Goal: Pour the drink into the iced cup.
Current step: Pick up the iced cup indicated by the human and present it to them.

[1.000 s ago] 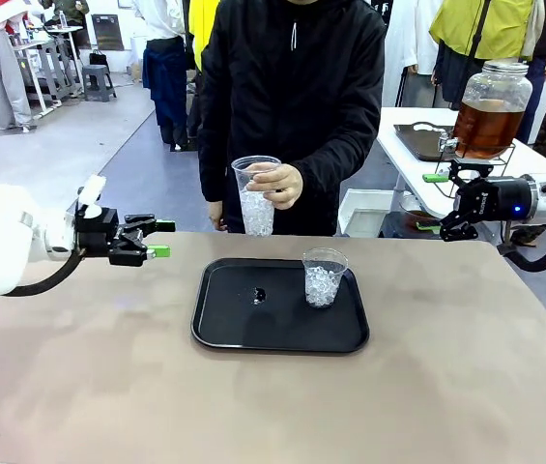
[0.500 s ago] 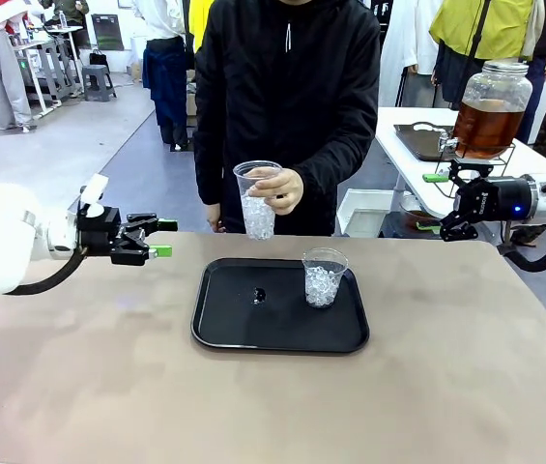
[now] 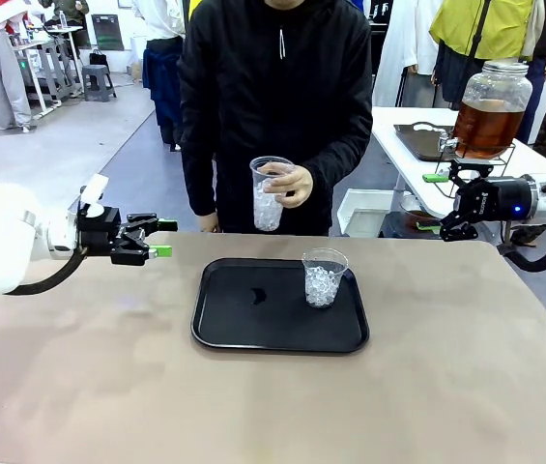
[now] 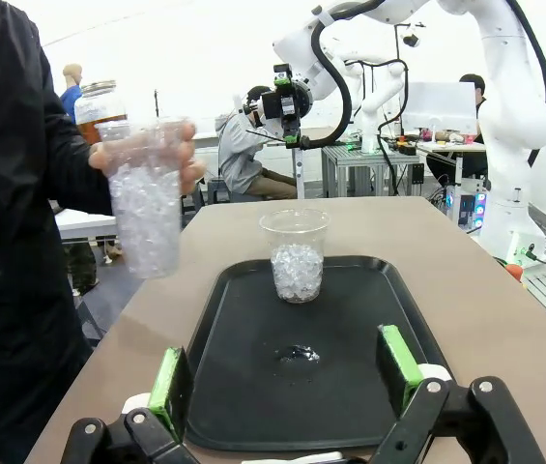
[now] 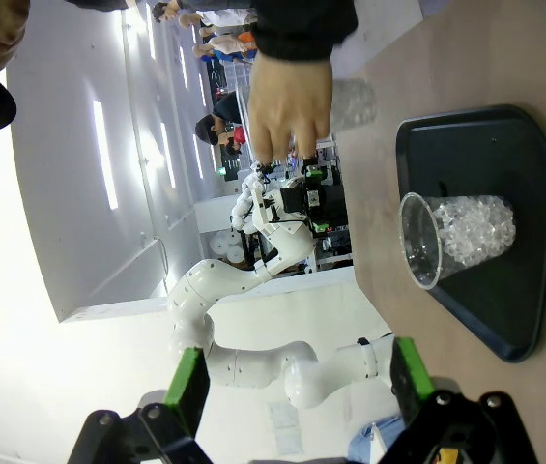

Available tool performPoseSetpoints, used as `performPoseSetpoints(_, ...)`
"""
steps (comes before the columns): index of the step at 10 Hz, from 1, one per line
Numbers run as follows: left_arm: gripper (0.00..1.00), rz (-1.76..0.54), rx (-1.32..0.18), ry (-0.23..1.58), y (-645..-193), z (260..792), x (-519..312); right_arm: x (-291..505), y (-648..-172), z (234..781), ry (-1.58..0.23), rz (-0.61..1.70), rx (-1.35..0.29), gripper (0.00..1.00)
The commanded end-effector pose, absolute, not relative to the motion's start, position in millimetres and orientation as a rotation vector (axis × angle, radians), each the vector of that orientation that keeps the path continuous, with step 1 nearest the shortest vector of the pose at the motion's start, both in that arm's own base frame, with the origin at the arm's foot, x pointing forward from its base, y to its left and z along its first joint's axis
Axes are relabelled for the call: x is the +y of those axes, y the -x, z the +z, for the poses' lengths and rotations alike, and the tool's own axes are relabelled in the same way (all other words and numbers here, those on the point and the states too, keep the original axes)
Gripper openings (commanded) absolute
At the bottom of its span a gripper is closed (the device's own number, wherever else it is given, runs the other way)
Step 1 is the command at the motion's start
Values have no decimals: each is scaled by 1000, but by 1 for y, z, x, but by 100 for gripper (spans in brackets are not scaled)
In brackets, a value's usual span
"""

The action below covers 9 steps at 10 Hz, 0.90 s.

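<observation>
The right hand is wide open and empty, with the brown drink in a big jar behind it on another worktop, the left hand is open and empty too, and between them a cup of ice stands on a black tray.

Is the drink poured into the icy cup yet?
Not yet. Done: an iced cup stands on the tray. In hand: the person's hand holds a second iced cup; left gripper and right gripper are open, empty. Left: pouring; both cups hold only ice.
</observation>
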<state>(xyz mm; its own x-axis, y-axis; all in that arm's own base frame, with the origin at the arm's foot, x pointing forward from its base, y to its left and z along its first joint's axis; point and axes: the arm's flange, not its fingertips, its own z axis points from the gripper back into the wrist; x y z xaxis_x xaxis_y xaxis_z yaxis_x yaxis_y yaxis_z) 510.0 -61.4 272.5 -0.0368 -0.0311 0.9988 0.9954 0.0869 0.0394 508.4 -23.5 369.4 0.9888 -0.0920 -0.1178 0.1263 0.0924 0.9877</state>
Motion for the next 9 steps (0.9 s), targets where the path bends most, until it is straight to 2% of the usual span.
performPoseSetpoints(1, 100, -1180, -1252, 1109, -511, 274, -61, -22, -508, 370, -1466, -165, 21, 100)
performPoseSetpoints(9, 100, -1180, -1252, 1109, -511, 274, -61, -22, -508, 370, -1466, -165, 21, 100)
